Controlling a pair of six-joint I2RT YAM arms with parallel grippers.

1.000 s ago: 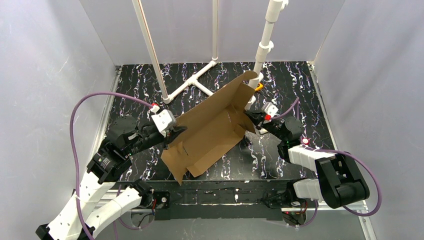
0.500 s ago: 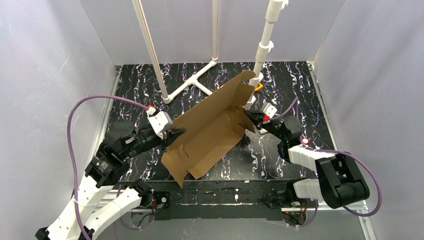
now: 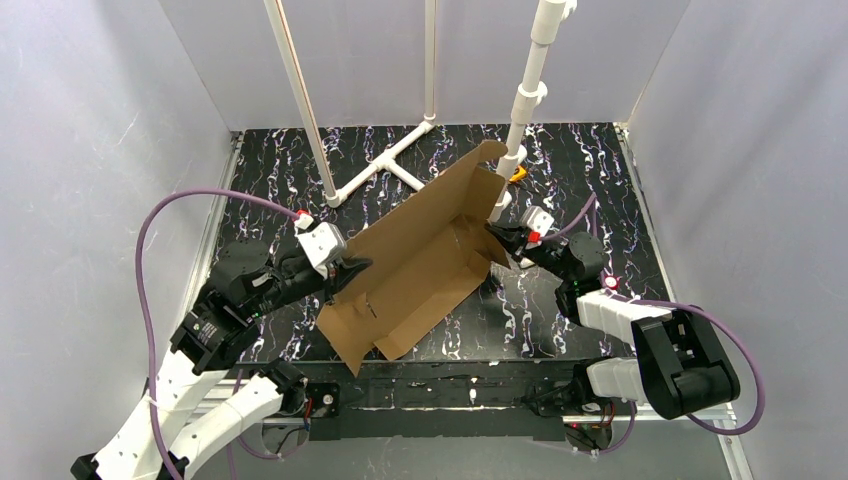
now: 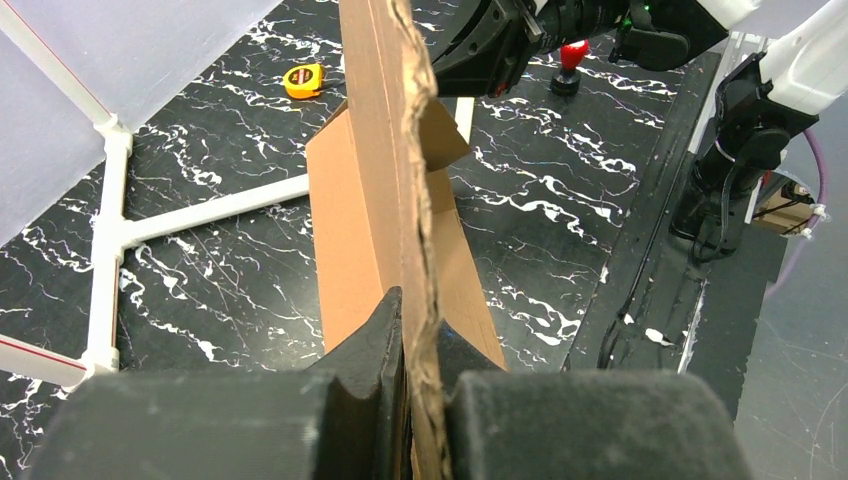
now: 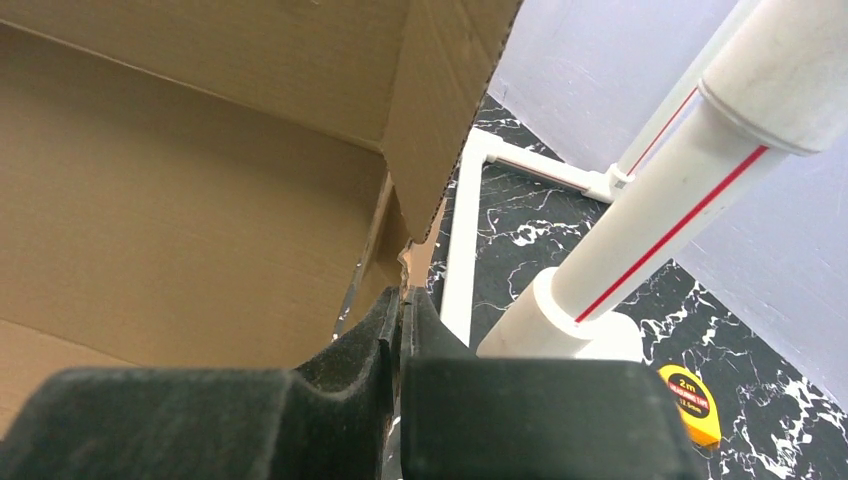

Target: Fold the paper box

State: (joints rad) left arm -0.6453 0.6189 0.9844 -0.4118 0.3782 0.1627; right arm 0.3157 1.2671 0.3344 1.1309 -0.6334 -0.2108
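In the middle of the top view, the paper box [image 3: 415, 270] hung tilted between the two arms, its lower corner close to the bench [image 3: 270, 170] near the bottom edge and its far corner up by the thick white pipe [image 3: 528, 95]. The left end effector [image 3: 350, 268] was pressed together on the sheet's left edge, cardboard visibly sandwiched between its pads. The right end effector [image 3: 492, 232] was nearly closed, pinching a thin edge at the right side. The fold looked early: one long panel stood bent up along the upper side and a small flap was turned in near the right grip, but most of the sheet lay open. The remaining walls, tabs and lid looked unformed. Counted: one box, two end effectors, three upright pipes, one yellow tape measure [image 3: 517, 173].
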